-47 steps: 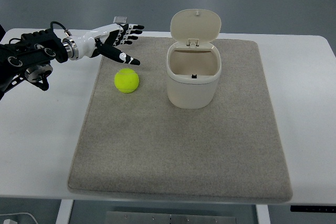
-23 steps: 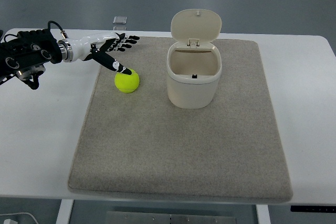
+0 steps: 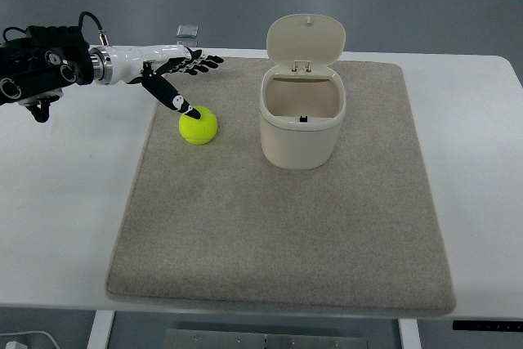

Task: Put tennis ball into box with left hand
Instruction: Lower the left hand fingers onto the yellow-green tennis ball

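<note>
Tennis ball lies on the mat beside the open box; left robot hand spread, thumb tip touching it.

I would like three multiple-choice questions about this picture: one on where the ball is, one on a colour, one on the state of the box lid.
1. Where does the yellow-green felt tennis ball lie?
A. Inside the box
B. On the grey mat, left of the box
C. On the bare white table

2. What colour is the plastic box with the hinged lid?
A. Cream
B. Blue
C. Black

3. How is the lid of the box?
A. Shut flat
C. Taken off and lying on the mat
B. Flipped up, open

Answers: 1 B, the ball rests on the grey fabric mat, under the thumb tip of the left hand, whose fingers are spread. 2 A, body and lid are both cream. 3 B, the lid stands up behind the opening and the inside shows.
</note>
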